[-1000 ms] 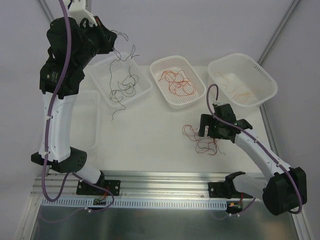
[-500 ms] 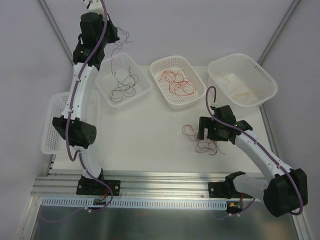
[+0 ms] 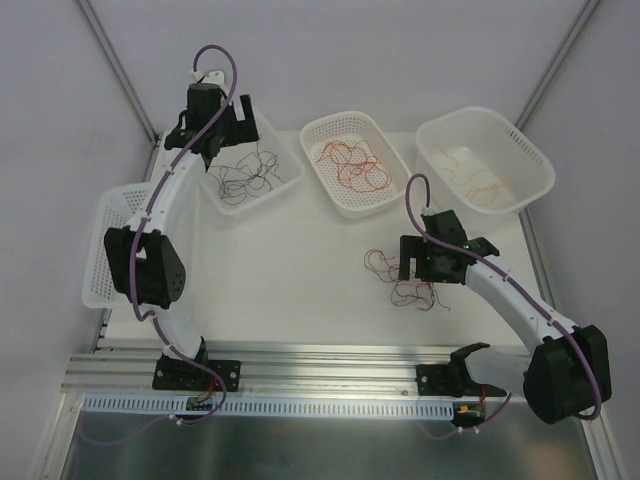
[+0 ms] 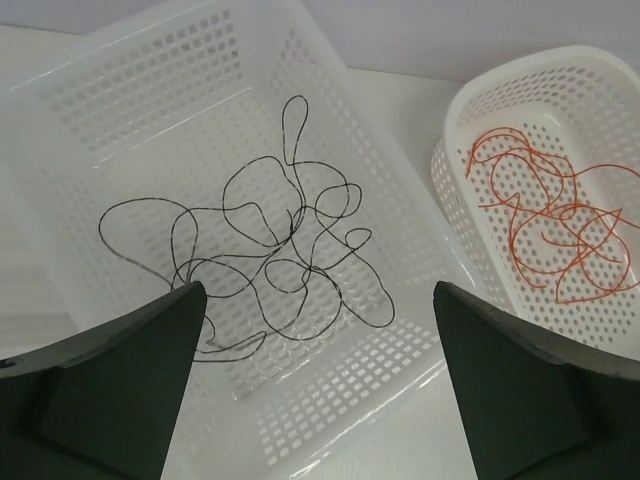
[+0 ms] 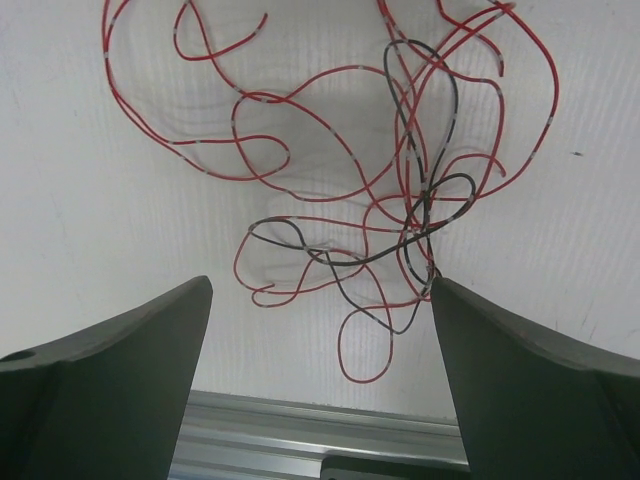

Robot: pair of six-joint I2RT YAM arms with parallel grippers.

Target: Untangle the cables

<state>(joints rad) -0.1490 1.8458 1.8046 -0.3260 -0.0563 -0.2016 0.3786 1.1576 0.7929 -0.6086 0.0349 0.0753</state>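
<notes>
Cables (image 5: pixel 425 205) in red and black lie tangled on the tabletop (image 5: pixel 100 250) below the open right pincer (image 5: pixel 320 290); the left pincer (image 4: pixel 318 300), open too, hangs over a basket (image 4: pixel 130 90).

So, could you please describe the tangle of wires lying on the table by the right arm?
The tangle is a loose heap of hair-thin red wires with at least one black wire looped through, knotted near the middle. It lies on the white table, under the open right gripper, which does not touch it.
</notes>
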